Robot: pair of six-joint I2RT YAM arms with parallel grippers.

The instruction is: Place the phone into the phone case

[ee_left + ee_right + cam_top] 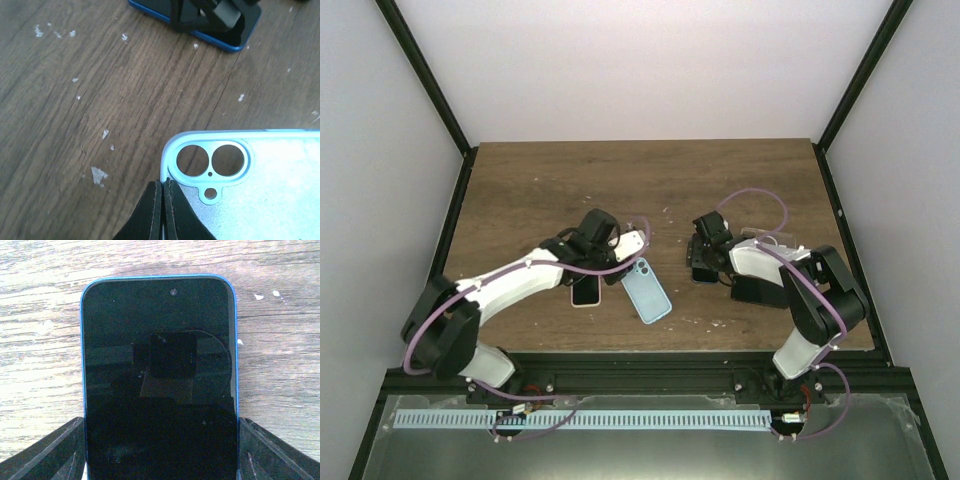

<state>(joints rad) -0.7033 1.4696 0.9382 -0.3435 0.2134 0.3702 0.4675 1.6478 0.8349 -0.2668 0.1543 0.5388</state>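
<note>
1. The phone (160,340), blue-edged with its dark screen up, lies flat on the wooden bench (75,100), right of centre in the top view.
2. The right gripper (161,432) is clamped across the phone's width. In the right wrist view, one black finger (55,452) presses against each long side near the phone's lower end.
3. The case (280,190), pale blue, hangs from the left gripper above the bench, left of the phone, set at a slant towards the near edge.
4. Phone and case are near each other but apart, with bare wood between them; the phone is not in the case.
5. The left gripper (162,200) is closed, its fingers together with only a thin seam between them.
6. Its tips meet the case's rim at the corner by the two round lens holes (210,160). They pinch the rim.
7. Beneath the left arm (520,275), just left of the case, lies a second phone, dark screen up, with a pale rim.
8. Pale flecks (99,175) dot the wood grain around the case.
</note>
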